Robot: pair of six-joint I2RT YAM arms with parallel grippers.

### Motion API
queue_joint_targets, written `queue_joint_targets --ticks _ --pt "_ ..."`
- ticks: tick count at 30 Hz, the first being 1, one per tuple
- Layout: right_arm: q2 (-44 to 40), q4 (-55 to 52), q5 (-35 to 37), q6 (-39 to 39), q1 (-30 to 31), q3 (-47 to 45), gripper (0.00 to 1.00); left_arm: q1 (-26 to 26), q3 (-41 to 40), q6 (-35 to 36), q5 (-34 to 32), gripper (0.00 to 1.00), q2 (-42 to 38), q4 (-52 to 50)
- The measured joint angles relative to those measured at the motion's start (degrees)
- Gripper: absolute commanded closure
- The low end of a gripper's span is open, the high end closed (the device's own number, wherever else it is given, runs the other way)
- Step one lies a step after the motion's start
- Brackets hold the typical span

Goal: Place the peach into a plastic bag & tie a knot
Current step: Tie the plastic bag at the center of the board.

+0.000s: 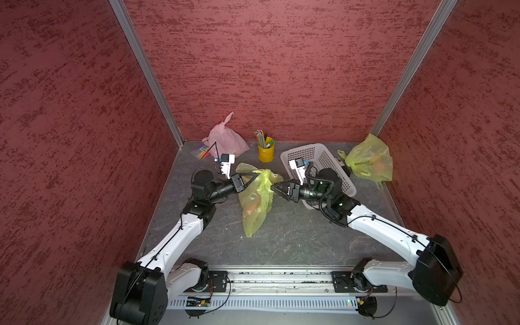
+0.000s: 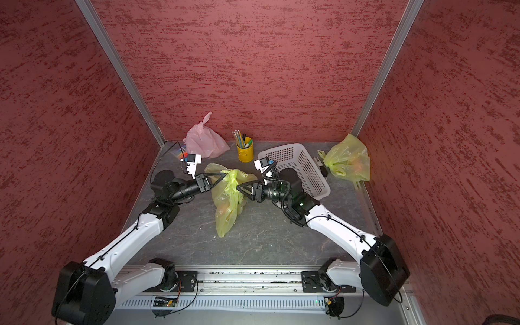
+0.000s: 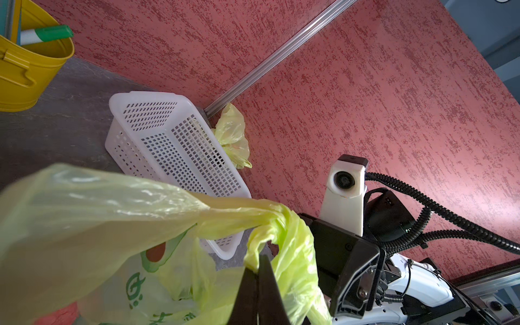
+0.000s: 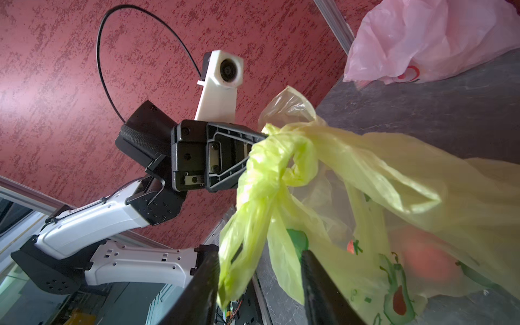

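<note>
Left claw (image 3: pixel 257 270) pinches one twisted handle (image 3: pixel 264 239) of the yellow-green bag (image 1: pixel 254 202), peach (image 4: pixel 422 256) inside. Right claw (image 4: pixel 260 281), jaws apart, straddles the loose strand (image 4: pixel 247 219): close firmly before pulling outward.

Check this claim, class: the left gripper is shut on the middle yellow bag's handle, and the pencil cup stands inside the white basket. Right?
One slip: both top views show the pencil cup standing beside the white basket, not inside it. The left gripper is indeed shut on the middle yellow bag's handle.
</note>
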Motion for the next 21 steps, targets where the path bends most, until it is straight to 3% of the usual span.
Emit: queue_joint_targets --ticks 10,13,17,21 --pt "1.6 2.1 -1.44 1.2 1.29 0.92 0.52 -0.02 0.0 0.0 0.02 1.0 0.0 -0.11" --pt "2.49 2.58 -1.6 1.33 1.53 1.81 0.63 -0.11 0.0 0.0 0.02 1.0 0.0 -0.13" --pt "3.34 3.13 -1.66 1.33 1.64 2.14 0.96 -0.11 0.39 0.17 0.0 1.0 -0.02 -1.01" --pt "3.26 2.08 -0.87 0.94 1.7 2.14 1.0 0.02 4.17 3.54 -1.49 1.0 -0.11 -7.91"
